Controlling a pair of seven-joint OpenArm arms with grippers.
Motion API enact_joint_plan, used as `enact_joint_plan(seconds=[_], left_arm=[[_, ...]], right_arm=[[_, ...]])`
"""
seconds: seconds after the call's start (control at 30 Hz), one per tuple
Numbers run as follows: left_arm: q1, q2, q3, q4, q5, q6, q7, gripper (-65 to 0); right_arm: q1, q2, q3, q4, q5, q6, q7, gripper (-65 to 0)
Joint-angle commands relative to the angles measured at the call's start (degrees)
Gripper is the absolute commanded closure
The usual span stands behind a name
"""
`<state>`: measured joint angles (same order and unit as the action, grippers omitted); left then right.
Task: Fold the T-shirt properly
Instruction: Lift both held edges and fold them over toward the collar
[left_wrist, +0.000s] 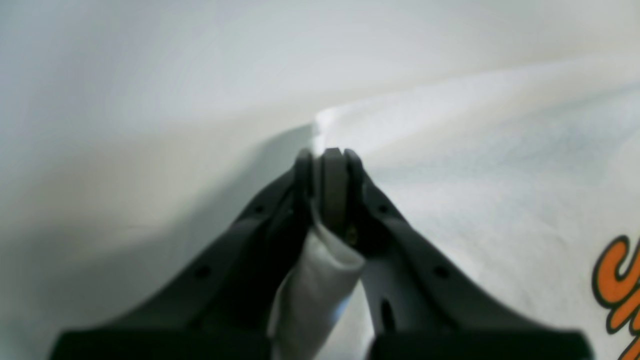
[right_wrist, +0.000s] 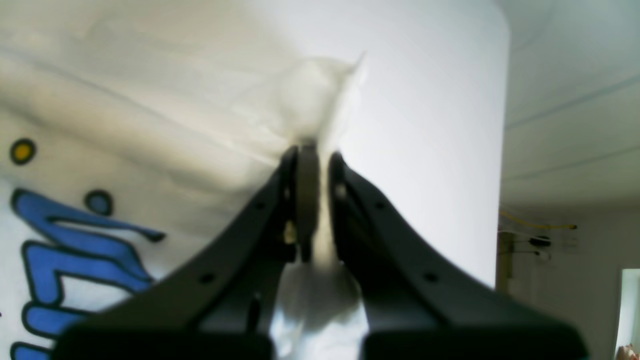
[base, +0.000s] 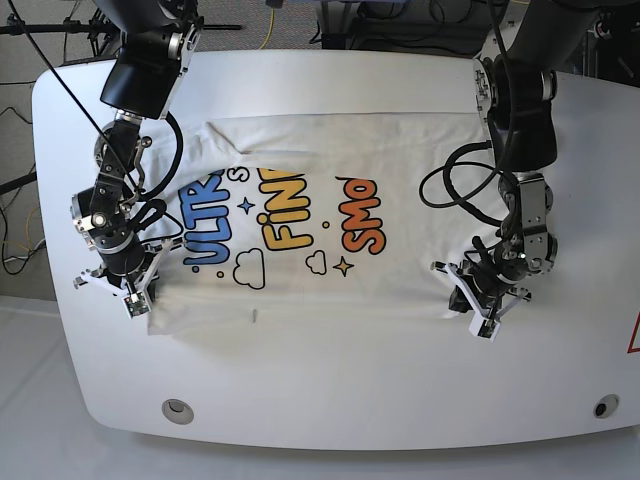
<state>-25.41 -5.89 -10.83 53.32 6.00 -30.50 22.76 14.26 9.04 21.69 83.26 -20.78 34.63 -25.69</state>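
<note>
The white T-shirt (base: 300, 150) lies spread on the white table (base: 330, 385), print side up, showing blue, yellow and orange letters. On the right side of the base view, my left gripper (base: 464, 292) is at the shirt's edge. Its wrist view shows the left gripper (left_wrist: 327, 155) shut on a fold of the T-shirt (left_wrist: 475, 175), with orange lettering (left_wrist: 617, 285) to its right. On the left side of the base view, my right gripper (base: 140, 292) is at the opposite edge. In its wrist view the right gripper (right_wrist: 310, 150) pinches a bunched bit of the T-shirt (right_wrist: 150, 100), next to the blue lettering (right_wrist: 75, 250).
Round fittings sit in the table near its front edge at the left (base: 178, 408) and right (base: 600, 406). Cables and stands (base: 60, 25) crowd the floor behind the table. Both arms reach in from the back corners. The table's rounded edge (right_wrist: 502, 150) shows in the right wrist view.
</note>
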Motion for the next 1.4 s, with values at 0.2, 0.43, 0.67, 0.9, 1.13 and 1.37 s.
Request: enact_joint_plan(seconds=[0.2, 0.43, 0.67, 0.9, 1.13, 1.37], left_arm=[[-4.1, -0.6, -0.1, 1.0, -0.4, 0.5, -0.9, -1.3], [-5.3, -1.8, -0.1, 1.1, -0.4, 0.4, -0.1, -1.4], [-5.3, -2.2, -0.1, 1.1, -0.4, 0.4, 0.4, -1.4], [-5.0, -3.0, -0.2, 1.2, -0.5, 0.4, 2.6, -1.4], [-3.6, -3.4, -2.8, 4.8, -0.5, -0.5, 6.5, -1.4], [-3.3, -3.4, -3.3, 8.5, -0.3, -3.0, 13.1, -1.4]], right_arm=[[1.3, 0.7, 0.2, 1.5, 0.0, -0.6, 1.1, 0.0], [1.0, 0.7, 0.5, 2.2, 0.0, -0.6, 1.1, 0.0], [-0.3, 1.0, 0.5, 3.1, -0.1, -0.6, 1.1, 0.0], [-3.1, 1.0, 1.0, 6.8, -0.1, -0.6, 1.1, 0.0], [-6.7, 0.9, 1.1, 10.4, -0.1, -0.8, 1.1, 0.0], [-8.5, 0.8, 2.7, 10.7, -0.2, -0.9, 1.1, 0.0]])
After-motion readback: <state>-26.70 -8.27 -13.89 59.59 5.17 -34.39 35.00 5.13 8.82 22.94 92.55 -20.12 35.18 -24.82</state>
